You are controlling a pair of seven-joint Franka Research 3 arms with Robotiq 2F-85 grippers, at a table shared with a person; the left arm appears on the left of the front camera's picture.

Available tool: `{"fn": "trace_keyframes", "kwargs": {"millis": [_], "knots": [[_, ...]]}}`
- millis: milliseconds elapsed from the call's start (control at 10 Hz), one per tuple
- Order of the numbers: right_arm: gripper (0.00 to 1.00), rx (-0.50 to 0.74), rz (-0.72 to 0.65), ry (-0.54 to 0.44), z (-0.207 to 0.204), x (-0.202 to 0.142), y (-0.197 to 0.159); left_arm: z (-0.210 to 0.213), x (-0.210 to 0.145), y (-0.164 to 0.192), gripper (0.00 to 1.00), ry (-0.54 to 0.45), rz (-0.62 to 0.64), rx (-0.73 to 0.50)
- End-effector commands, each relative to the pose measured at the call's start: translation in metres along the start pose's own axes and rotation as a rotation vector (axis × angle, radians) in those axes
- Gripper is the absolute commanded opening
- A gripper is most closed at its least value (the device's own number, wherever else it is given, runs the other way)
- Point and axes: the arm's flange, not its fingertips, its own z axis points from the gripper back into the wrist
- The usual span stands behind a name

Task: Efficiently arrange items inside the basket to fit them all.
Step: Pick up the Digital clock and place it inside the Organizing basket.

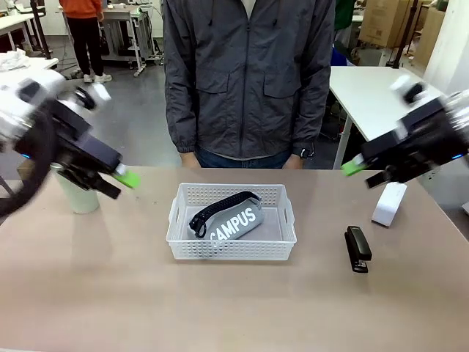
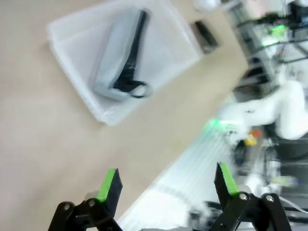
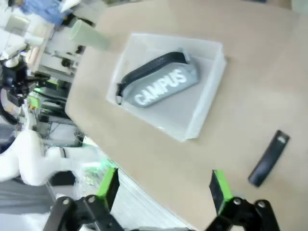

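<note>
Beige tabletop [image 1: 110, 286], person [image 1: 249, 73] standing behind. Left fingers [image 2: 109, 185] spread wide, empty, hovering near the smooth pale green cup [image 1: 77, 196]. Centre: white lattice basket [image 1: 231, 251]; soft grey pouch [image 1: 238, 221] lies diagonally inside, probably wasting room. Right: black stapler [image 1: 357, 249] flat, white box [image 1: 388, 204] upright, both outside. Right fingers [image 3: 219, 187] wide, empty.

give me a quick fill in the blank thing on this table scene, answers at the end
The pouch in the basket bears the word ___. The stapler on the table is coloured ___. The white box stands on the robot's ___ side of the basket. The left gripper and right gripper both have jaws ___.
Missing words: CAMPUS; black; right; open.
</note>
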Motion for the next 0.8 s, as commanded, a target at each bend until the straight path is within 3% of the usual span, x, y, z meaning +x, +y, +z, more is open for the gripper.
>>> {"fn": "trace_keyframes", "kwargs": {"millis": [0, 300, 700], "knots": [[1.00, 0.132, -0.188, -0.147, 0.063, -0.041, -0.022, 0.056, -0.025, 0.015, 1.00, -0.209, 0.120, -0.153], [1.00, 0.183, -0.394, -0.428, 0.159, -0.108, -0.076, 0.156, -0.104, 0.054, 1.00, -0.581, 0.273, -0.229], [1.00, 0.249, -0.626, -0.591, 0.205, -0.179, -0.157, 0.196, -0.185, 0.104, 1.00, -0.854, 0.461, -0.339]]}}
